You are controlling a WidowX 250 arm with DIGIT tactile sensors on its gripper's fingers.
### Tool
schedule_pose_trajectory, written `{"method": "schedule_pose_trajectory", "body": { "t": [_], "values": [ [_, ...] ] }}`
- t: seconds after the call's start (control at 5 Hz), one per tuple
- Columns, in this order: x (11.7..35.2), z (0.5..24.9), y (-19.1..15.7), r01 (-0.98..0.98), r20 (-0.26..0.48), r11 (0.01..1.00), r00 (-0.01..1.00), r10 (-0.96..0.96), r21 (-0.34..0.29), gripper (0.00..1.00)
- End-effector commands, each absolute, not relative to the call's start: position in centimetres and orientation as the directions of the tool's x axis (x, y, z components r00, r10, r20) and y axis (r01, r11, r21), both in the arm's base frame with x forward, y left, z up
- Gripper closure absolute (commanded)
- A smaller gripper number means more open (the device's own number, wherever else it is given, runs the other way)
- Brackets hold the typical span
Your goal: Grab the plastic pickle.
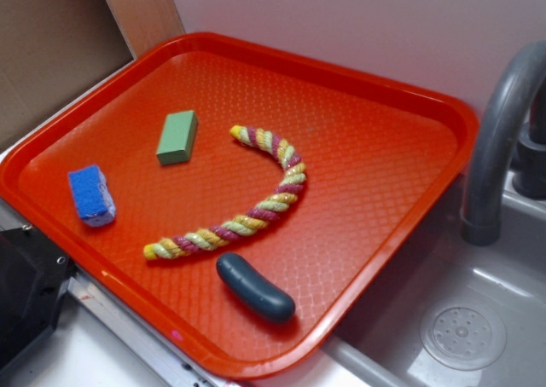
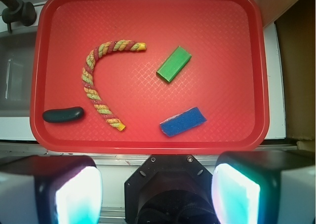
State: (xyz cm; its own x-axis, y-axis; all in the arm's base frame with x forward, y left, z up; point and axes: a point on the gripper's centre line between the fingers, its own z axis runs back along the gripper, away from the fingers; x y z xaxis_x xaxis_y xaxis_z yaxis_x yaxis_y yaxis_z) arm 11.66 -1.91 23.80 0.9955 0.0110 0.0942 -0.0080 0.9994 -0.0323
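Gripper (image 2: 158,189) spread wide, above tray (image 2: 148,140) edge; plastic pickle (image 2: 63,115) untouched.

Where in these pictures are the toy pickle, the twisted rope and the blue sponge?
plastic pickle (image 1: 254,287): exterior view, middle of its dark body.
twisted rope (image 1: 275,205): exterior view, on the bend of its curve.
blue sponge (image 2: 183,122): wrist view, centre of its blue face.

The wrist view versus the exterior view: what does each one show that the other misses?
Only the wrist view shows the gripper, its two wide-apart fingers framing the bottom edge. Only the exterior view shows the round grey sink drain. Both share the red plastic tray, the small dark teal-grey plastic pickle, the yellow-and-maroon twisted rope, the green rectangular block and the blue sponge.
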Motion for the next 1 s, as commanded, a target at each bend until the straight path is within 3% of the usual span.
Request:
{"method": "schedule_pose_trajectory", "body": {
  "t": [0.0, 0.4, 0.6, 0.8],
  "values": [
    [11.7, 23.8, -1.9, -0.008, 0.094, 0.999, 0.995, 0.011, -0.032, 0.0],
    [13.6, 22.9, -1.8, 0.225, 0.192, 0.974, 0.957, -0.219, -0.01, 0.0],
    [15.5, 21.8, -3.1, 0.457, 0.266, 0.889, 0.853, -0.449, 0.036, 0.0],
    [17.8, 19.4, -6.8, 0.656, 0.292, 0.747, 0.696, -0.656, 0.111, 0.0]
  ]
}}
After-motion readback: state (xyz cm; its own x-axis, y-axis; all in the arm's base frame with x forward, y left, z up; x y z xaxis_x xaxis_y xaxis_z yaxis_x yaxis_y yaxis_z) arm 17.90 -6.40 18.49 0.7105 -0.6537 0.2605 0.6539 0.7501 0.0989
